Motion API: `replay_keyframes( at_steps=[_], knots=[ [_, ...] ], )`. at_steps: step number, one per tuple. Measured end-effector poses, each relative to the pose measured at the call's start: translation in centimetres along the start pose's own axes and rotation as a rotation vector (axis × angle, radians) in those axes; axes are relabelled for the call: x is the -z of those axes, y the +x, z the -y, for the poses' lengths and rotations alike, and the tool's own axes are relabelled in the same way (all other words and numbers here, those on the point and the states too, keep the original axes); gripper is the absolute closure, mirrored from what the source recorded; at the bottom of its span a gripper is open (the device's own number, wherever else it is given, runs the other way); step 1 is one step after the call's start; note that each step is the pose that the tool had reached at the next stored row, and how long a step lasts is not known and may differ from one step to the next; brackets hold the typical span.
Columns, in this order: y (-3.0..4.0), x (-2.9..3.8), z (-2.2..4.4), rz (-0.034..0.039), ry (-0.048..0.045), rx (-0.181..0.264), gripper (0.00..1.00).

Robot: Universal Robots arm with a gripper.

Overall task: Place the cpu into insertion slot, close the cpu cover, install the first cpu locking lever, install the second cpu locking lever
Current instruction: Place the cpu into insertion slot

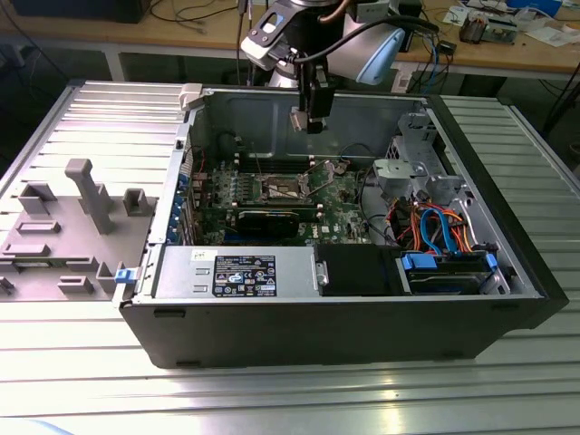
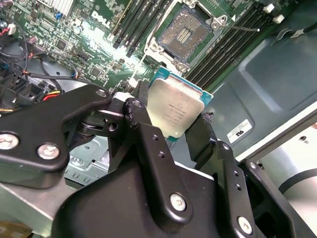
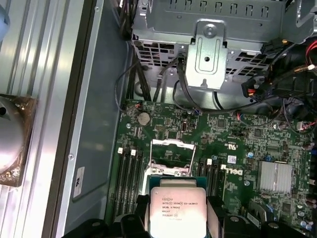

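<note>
My gripper (image 2: 174,113) is shut on the cpu (image 2: 173,106), a small square chip with a silver-grey top and green edge, clamped by two opposite sides between the black fingers (image 3: 216,214). In the exterior view the gripper (image 1: 310,120) hangs above the open computer case, well over the green motherboard (image 1: 340,208). The insertion slot (image 2: 187,32) lies below and ahead of the chip, its dark centre and contacts bare inside the metal frame. In the first wrist view the cpu (image 3: 177,210) sits just short of the insertion slot (image 3: 171,157). I cannot pick out the cpu cover clearly.
Black memory slots (image 3: 130,173) flank the socket. A silver heatsink (image 3: 275,177) and a metal drive cage (image 3: 210,52) with loose cables stand nearby. A black graphics card (image 1: 272,219), power supply (image 1: 236,272) and case walls (image 1: 299,113) ring the board. A grey fixture tray (image 1: 63,227) lies at the exterior view's left.
</note>
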State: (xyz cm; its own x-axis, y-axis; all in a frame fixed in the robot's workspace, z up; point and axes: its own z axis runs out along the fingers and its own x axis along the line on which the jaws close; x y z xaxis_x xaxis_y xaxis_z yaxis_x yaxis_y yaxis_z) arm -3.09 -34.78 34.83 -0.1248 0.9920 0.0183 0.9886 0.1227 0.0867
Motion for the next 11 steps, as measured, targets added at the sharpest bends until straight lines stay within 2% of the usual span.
replay_keyframes(
  at_steps=[11],
  knots=[
    [0.00,-0.13,0.01,-0.0001,-0.0001,-0.001,0.46]
  ],
)
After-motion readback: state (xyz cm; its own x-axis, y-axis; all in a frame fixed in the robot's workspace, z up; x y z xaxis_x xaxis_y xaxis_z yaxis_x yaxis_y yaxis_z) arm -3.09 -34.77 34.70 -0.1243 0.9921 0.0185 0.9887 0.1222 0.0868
